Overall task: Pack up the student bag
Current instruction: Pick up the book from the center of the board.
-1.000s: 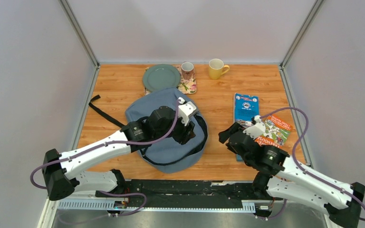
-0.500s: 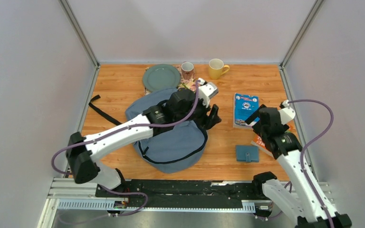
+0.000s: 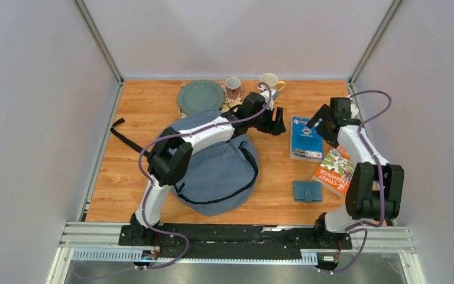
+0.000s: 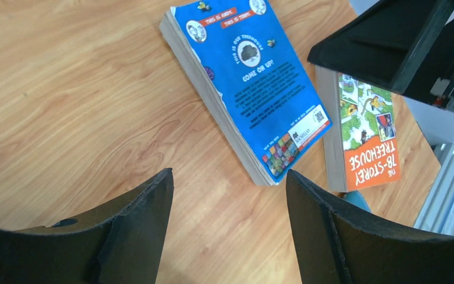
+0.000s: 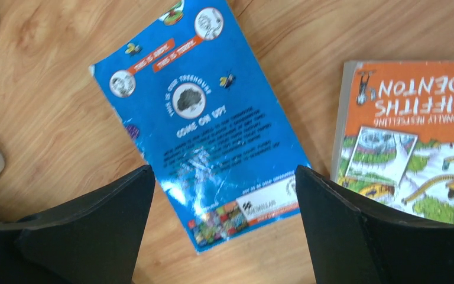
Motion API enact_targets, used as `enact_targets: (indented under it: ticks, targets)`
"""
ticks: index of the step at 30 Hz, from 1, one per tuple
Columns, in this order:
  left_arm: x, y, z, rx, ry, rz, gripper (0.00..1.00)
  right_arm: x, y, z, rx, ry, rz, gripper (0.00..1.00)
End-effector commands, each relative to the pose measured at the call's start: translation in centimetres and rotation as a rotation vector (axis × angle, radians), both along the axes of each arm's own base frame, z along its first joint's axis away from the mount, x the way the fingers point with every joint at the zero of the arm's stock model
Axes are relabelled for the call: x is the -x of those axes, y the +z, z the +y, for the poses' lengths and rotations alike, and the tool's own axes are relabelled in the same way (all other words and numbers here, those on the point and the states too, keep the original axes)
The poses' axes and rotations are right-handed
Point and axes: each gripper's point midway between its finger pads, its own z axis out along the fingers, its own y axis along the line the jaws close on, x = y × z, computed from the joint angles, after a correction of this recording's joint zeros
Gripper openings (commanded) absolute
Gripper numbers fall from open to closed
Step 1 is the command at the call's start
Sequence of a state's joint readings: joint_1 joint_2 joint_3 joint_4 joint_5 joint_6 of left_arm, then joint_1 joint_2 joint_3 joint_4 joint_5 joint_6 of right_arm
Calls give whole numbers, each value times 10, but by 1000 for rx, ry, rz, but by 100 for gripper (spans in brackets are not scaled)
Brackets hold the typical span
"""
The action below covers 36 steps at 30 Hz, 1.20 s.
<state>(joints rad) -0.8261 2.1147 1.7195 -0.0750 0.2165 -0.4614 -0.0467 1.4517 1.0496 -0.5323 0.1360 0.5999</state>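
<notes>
The grey-blue student bag (image 3: pixel 216 168) lies flat on the table at centre left, its black zip showing. A blue book (image 3: pixel 305 137) lies right of it; it shows in the left wrist view (image 4: pixel 248 89) and the right wrist view (image 5: pixel 204 133). An orange book (image 3: pixel 335 170) lies beside it, also in the wrist views (image 4: pixel 366 136) (image 5: pixel 420 136). My left gripper (image 3: pixel 279 121) is open and empty, just left of the blue book. My right gripper (image 3: pixel 316 124) is open and empty above the blue book's far end.
A small blue wallet (image 3: pixel 307 190) lies near the front, right of the bag. A green plate (image 3: pixel 200 96), a patterned mug (image 3: pixel 233 87) on a floral mat and a yellow mug (image 3: pixel 269 83) stand at the back. A black strap (image 3: pixel 127 141) trails left of the bag.
Both arms have swung away from the front towards the back right. The left gripper left the bag and reached the blue book; the right gripper came down from the wallet's spot to the book's far end.
</notes>
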Motion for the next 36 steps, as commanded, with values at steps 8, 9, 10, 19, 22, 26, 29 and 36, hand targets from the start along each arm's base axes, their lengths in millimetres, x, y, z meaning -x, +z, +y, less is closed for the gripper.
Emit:
enact_targets:
  ticks: [8, 9, 10, 19, 22, 26, 29, 36]
  targets:
    - [-21, -28, -43, 167, -40, 88, 78, -51, -53, -6, -144, 148, 1, 91]
    - [-22, -38, -46, 170, -38, 110, 78, -50, -56, -6, -145, 148, 10, 91]
    - [-21, -39, -48, 182, -51, 119, 78, -49, -59, -6, -148, 149, 17, 91]
    - [-12, -88, -57, 162, -74, 259, 78, -25, -71, 30, -309, 248, 9, 89]
    - [-7, -91, -62, 186, -86, 309, 79, -18, -76, 38, -352, 262, 13, 88]
    - [-2, -79, -67, 205, -109, 331, 76, -13, -81, 47, -400, 273, 8, 88]
    - [3, -58, -69, 223, -124, 306, 63, -11, -81, 52, -432, 276, 1, 88]
    - [13, -36, -69, 238, -159, 274, 47, -10, -80, 56, -462, 275, -12, 87]
